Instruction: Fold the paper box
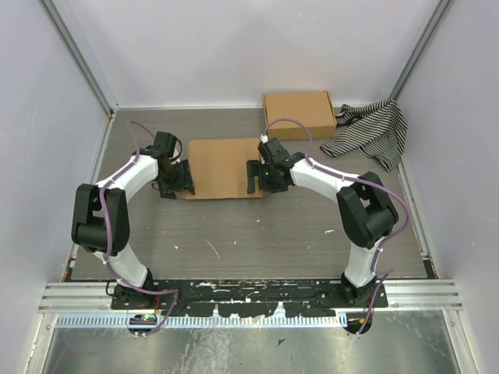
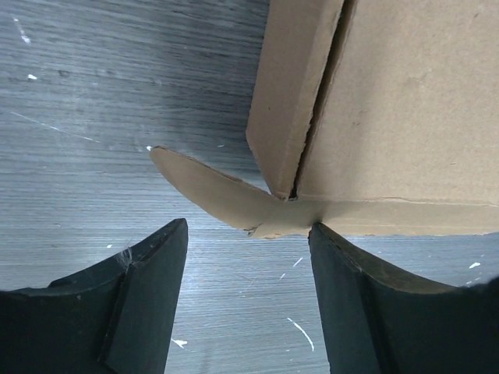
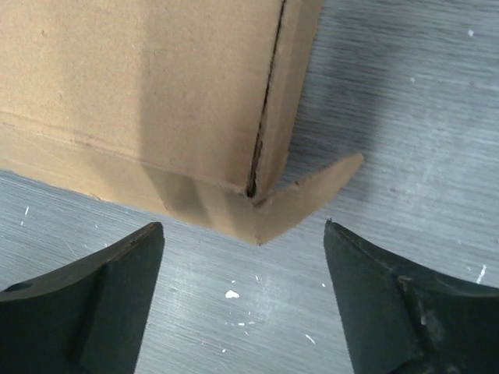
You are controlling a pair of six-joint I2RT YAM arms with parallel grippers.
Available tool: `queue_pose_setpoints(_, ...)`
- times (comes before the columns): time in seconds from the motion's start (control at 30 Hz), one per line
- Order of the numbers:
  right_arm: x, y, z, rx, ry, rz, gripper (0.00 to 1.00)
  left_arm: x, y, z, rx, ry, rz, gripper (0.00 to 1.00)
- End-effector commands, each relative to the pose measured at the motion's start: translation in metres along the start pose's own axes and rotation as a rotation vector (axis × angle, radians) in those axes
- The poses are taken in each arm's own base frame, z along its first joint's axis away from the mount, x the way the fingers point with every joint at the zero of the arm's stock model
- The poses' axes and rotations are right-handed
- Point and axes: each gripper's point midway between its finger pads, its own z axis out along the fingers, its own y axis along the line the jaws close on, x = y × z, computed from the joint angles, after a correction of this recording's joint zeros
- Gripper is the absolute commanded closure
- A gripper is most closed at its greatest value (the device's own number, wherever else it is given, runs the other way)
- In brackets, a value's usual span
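The paper box (image 1: 226,167) lies mid-table as a shallow, partly formed brown cardboard shape. My left gripper (image 1: 178,181) is open at its near-left corner. In the left wrist view the gripper (image 2: 248,232) holds nothing, and a loose tab (image 2: 207,191) sticks out from the box (image 2: 405,117) corner just ahead of the fingertips. The right-hand fingertip is at the box's near wall. My right gripper (image 1: 261,175) is open at the near-right corner. In the right wrist view the gripper (image 3: 243,227) is empty, with the box (image 3: 140,86) corner and a splayed tab (image 3: 316,191) just ahead.
A fully formed brown cardboard box (image 1: 299,114) stands at the back, right of centre. A black-and-white striped cloth (image 1: 370,131) lies bunched beside it at the back right. Grey walls enclose the table on three sides.
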Motion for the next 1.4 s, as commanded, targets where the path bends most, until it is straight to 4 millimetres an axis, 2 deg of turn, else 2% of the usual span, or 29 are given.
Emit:
queue_pose_setpoints(0.0,-0.034,0.006,-0.035,0.003,-0.17,-0.018,0.06,-0.014,0.01,-0.015,-0.068,-0.077,0.007,0.28)
queue_pose_setpoints(0.07,-0.037,0.002,-0.037,0.024,-0.194,-0.021,0.0,-0.021,0.018,-0.015,-0.125,-0.087,0.007,0.27)
queue_pose_setpoints(0.17,-0.036,0.006,-0.035,-0.028,-0.203,-0.031,0.0,-0.033,0.022,-0.016,-0.174,-0.098,0.009,0.24)
queue_pose_setpoints(0.27,-0.037,0.013,-0.03,-0.073,-0.198,-0.032,0.0,-0.038,0.015,-0.011,-0.151,-0.088,0.007,0.22)
queue_pose_setpoints(0.47,-0.036,0.013,-0.016,-0.076,-0.178,-0.036,0.0,-0.045,0.004,-0.005,-0.081,-0.13,0.003,0.2)
queue_pose_setpoints(0.67,-0.037,0.013,-0.016,-0.074,-0.176,-0.054,0.0,-0.061,-0.004,-0.014,-0.046,-0.214,0.007,0.2)
queue_pose_setpoints(0.9,-0.042,0.005,-0.021,-0.08,-0.185,-0.039,0.0,-0.092,-0.027,-0.034,0.05,-0.332,0.015,0.2)
queue_pose_setpoints(1.07,-0.054,0.005,-0.019,-0.09,-0.183,-0.038,0.0,-0.1,-0.042,-0.034,0.116,-0.346,0.014,0.21)
queue_pose_setpoints(1.13,-0.06,0.006,-0.024,-0.082,-0.187,-0.035,0.0,-0.098,-0.043,-0.032,0.116,-0.319,0.011,0.22)
queue_pose_setpoints(1.2,-0.066,0.004,-0.039,-0.069,-0.215,-0.031,0.0,-0.098,-0.043,-0.035,0.111,-0.318,0.008,0.23)
queue_pose_setpoints(1.37,-0.078,-0.01,-0.079,-0.023,-0.274,-0.023,0.01,-0.104,-0.043,-0.066,0.113,-0.385,0.009,0.23)
